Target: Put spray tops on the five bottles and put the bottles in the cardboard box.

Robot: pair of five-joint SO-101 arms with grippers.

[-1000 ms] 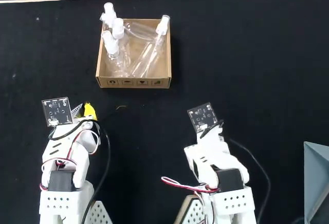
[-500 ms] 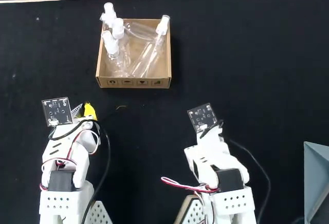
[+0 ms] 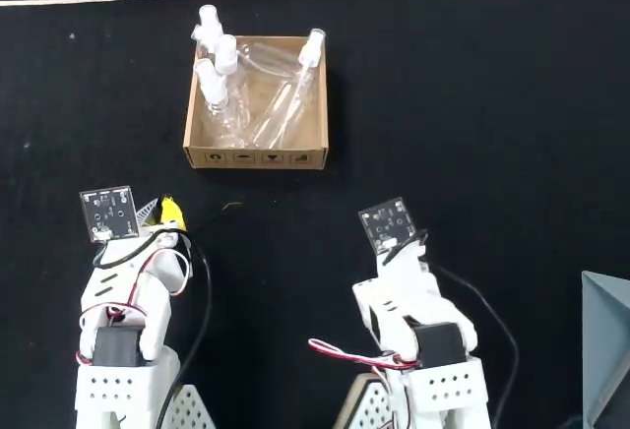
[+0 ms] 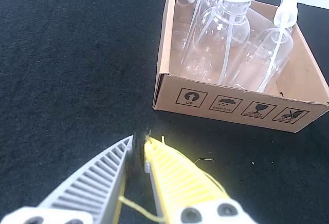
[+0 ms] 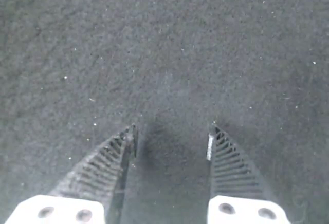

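Note:
The cardboard box (image 3: 303, 158) stands at the back left of the black table, and several clear bottles (image 3: 281, 109) with white spray tops (image 3: 226, 51) lean or lie inside it. From the left wrist, the box (image 4: 234, 106) is a short way ahead, with its bottles (image 4: 218, 44) upright or leaning. My left gripper (image 4: 139, 142) hangs over the bare cloth in front of the box, its grey and yellow fingers shut with nothing between them. Its yellow finger (image 3: 170, 214) pokes out beside the camera board. My right gripper (image 5: 172, 131) is open above bare cloth.
Both arms (image 3: 409, 291) sit folded back at the table's near edge. A grey object (image 3: 605, 340) stands at the near right corner. Black cloth (image 3: 472, 104) lies bare to the right of the box.

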